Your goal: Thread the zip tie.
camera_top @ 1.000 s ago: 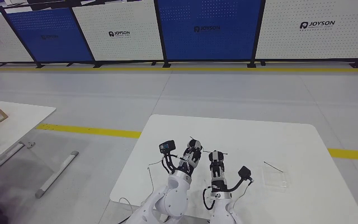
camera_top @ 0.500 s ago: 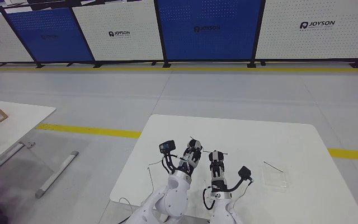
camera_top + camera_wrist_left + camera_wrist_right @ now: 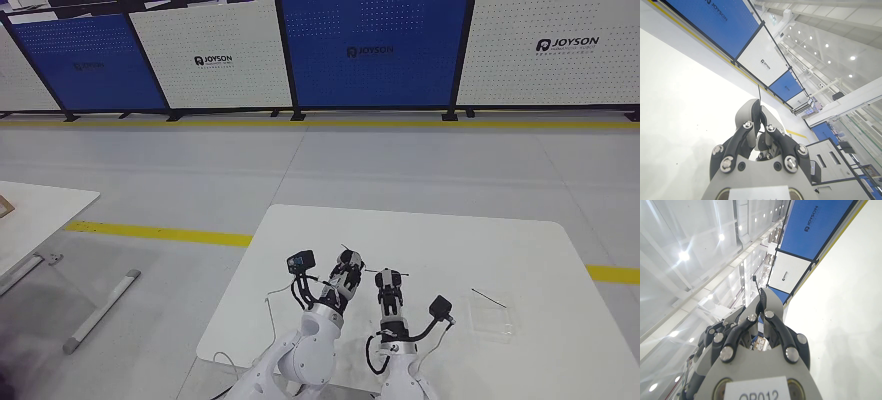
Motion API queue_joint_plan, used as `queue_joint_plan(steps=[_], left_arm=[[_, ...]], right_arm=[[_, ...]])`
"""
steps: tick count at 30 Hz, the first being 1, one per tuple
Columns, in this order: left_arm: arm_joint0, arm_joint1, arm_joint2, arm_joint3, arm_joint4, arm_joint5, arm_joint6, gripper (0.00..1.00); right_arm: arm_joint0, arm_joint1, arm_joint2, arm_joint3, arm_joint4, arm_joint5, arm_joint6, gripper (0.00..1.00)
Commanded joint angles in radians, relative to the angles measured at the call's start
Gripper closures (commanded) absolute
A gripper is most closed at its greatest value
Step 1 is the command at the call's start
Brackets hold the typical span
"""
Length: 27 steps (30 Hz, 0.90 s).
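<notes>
Over the near middle of the white table (image 3: 430, 235) my two grippers sit close side by side. My left gripper (image 3: 758, 103) is shut on a thin black zip tie, and its pointed tail (image 3: 759, 91) sticks straight out past the fingertips. My right gripper (image 3: 761, 292) is shut on a black zip tie too, with the square head (image 3: 754, 277) poking out beyond the tips. From above, the left gripper (image 3: 349, 260) and right gripper (image 3: 386, 274) are a few centimetres apart. Whether both hold one bent tie I cannot tell.
A clear shallow tray (image 3: 492, 320) lies on the table to the right of the arms, with a loose black zip tie (image 3: 489, 297) just behind it. A second white table (image 3: 40, 215) stands off to the left across a grey floor.
The right arm has shifted very slightly; the grippers stay shut and side by side.
</notes>
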Motion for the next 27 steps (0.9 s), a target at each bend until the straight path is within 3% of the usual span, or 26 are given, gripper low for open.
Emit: queue_joint_plan(steps=[1,8,19,27], left_arm=[[0.000,-0.001,-0.002,-0.002,-0.011,-0.009,-0.005,1.00],[0.004,-0.004,-0.011,-0.002,-0.034,-0.039,-0.003,1.00],[0.004,-0.004,-0.011,-0.002,-0.034,-0.039,-0.003,1.00],[0.021,-0.004,-0.017,-0.009,-0.053,-0.078,-0.017,1.00]], right_arm=[[-0.001,0.001,0.002,0.002,0.003,-0.005,0.005,1.00],[-0.005,0.001,0.003,0.005,0.028,-0.011,0.023,1.00],[-0.007,0.001,0.005,-0.001,0.034,-0.011,0.026,1.00],[-0.020,0.001,0.001,-0.031,0.069,-0.011,0.011,1.00]])
